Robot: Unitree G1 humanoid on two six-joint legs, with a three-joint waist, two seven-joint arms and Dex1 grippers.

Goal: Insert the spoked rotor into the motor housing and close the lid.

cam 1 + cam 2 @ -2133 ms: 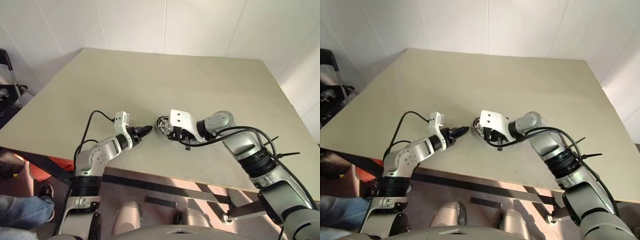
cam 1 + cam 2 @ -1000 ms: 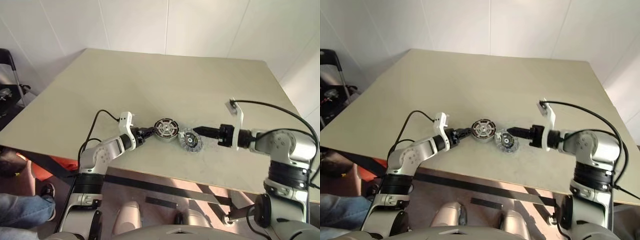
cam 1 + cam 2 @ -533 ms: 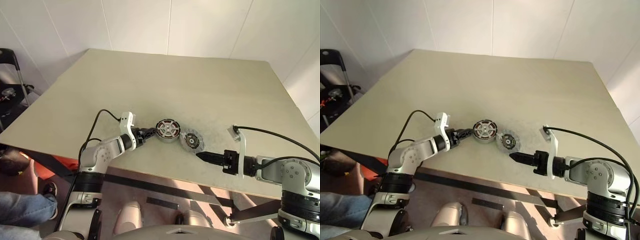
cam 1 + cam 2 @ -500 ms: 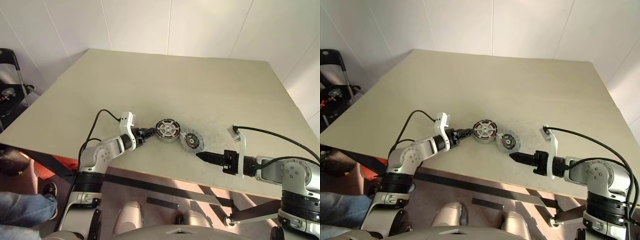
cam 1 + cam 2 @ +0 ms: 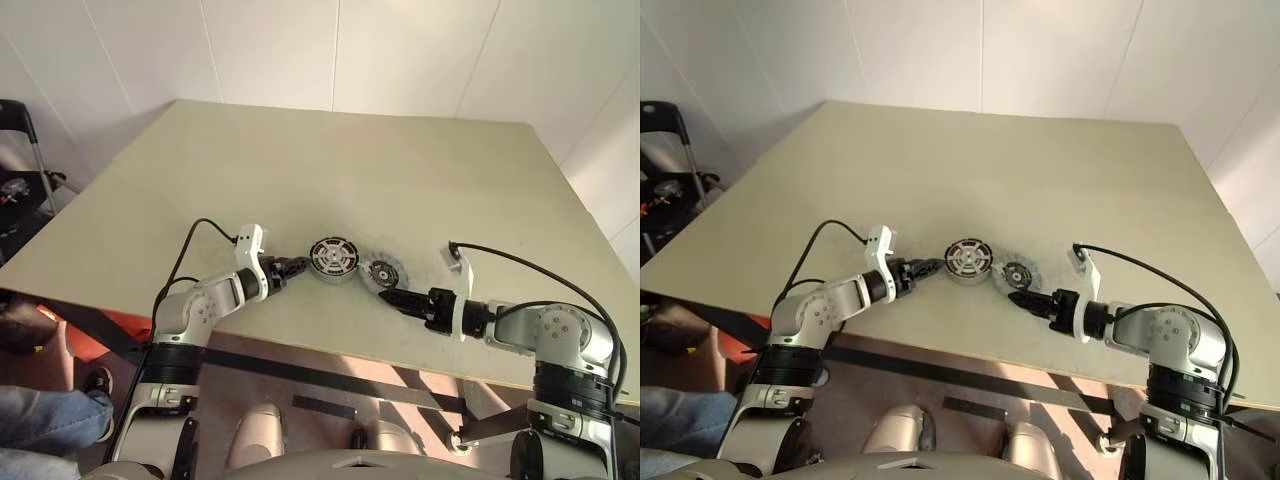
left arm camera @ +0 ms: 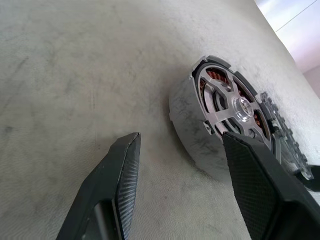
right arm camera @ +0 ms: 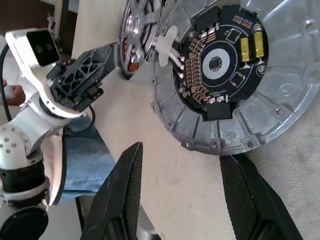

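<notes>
1. White wall panels are seen behind the beige table (image 5: 400, 170).
2. On the table the motor housing (image 5: 332, 257) is placed near the front edge, with the lid (image 5: 381, 272) leaning against its right side.
3. The left gripper (image 5: 296, 266) is held open just left of the housing, touching nothing.
4. The right gripper (image 5: 392, 297) is open at the lid's near rim, gripping nothing.

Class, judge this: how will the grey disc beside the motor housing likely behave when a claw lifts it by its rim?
The lid looks like clear plastic, so probably stiff. Leaning against the housing, its edge may be hard to catch. Its exposed circuit board might be fragile.
</notes>
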